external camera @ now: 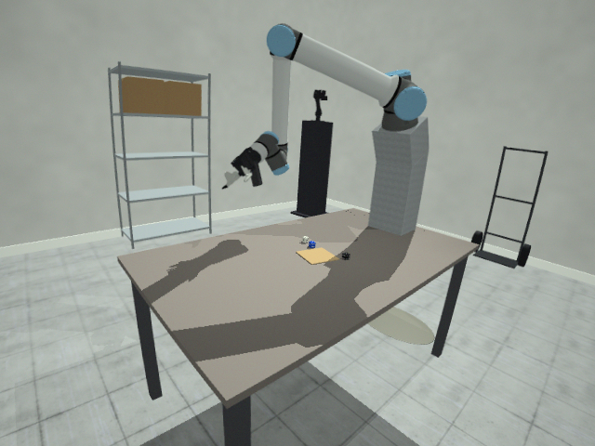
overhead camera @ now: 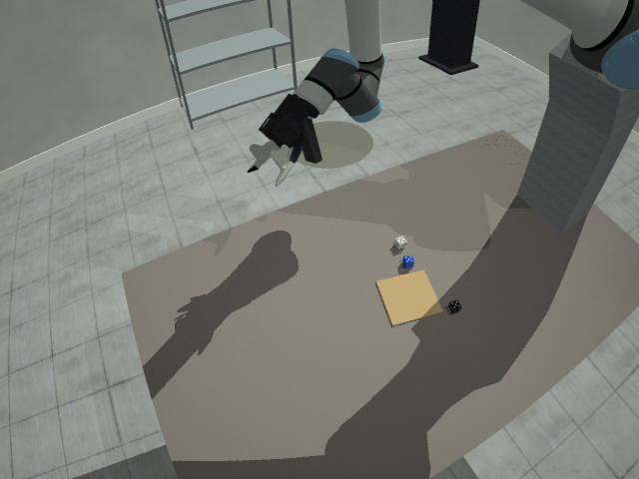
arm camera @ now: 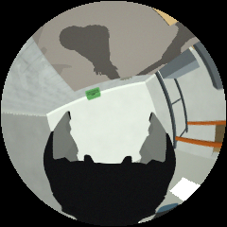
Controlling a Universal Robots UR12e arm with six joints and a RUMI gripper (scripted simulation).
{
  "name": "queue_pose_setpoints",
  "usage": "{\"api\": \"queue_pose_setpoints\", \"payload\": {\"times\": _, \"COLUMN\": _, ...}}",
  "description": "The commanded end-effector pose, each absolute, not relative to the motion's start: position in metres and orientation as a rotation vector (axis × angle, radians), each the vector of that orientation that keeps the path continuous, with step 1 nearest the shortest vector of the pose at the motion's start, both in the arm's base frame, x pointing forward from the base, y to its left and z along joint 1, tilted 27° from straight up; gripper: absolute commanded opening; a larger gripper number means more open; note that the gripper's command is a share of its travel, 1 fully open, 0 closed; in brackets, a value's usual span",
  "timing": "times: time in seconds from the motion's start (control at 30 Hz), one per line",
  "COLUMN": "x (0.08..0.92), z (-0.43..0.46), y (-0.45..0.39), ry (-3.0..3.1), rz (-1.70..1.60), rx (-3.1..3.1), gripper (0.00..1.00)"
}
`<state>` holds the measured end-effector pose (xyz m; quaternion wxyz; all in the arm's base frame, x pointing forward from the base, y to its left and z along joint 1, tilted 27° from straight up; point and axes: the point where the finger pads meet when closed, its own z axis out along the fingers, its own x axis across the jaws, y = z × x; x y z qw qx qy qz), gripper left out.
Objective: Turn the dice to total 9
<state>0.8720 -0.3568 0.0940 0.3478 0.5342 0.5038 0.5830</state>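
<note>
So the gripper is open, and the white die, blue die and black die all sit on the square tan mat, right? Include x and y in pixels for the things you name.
Not the dice: the white die (overhead camera: 400, 242) (external camera: 305, 239), blue die (overhead camera: 407, 261) (external camera: 311, 244) and black die (overhead camera: 453, 306) (external camera: 345, 255) are all off the square tan mat (overhead camera: 407, 297) (external camera: 314, 255), as the top view shows. The gripper (overhead camera: 265, 177) (external camera: 234, 182) (arm camera: 110, 112) is open.

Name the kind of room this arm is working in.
Probably a robotics lab or workshop: a jointed arm on a grey pedestal, metal shelving against the wall, and a hand truck standing on the tiled floor.

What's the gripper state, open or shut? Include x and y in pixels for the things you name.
Open: the tool's (overhead camera: 265, 177) (external camera: 235, 182) (arm camera: 111, 114) fingers stand wide apart in the wrist view, nothing between them.
</note>
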Motion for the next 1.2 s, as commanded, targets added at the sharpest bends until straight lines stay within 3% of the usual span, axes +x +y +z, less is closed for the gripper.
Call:
{"api": "queue_pose_setpoints", "payload": {"times": 0.0, "x": 0.872, "z": 0.095, "y": -0.357, "ry": 1.306, "rz": 1.511, "rx": 1.384, "gripper": 1.0}}
{"api": "queue_pose_setpoints", "payload": {"times": 0.73, "x": 0.873, "z": 0.089, "y": -0.355, "ry": 1.301, "rz": 1.489, "rx": 1.415, "gripper": 1.0}}
{"api": "queue_pose_setpoints", "payload": {"times": 1.17, "x": 0.845, "z": 0.0, "y": -0.319, "ry": 1.352, "rz": 1.188, "rx": 1.722, "gripper": 1.0}}
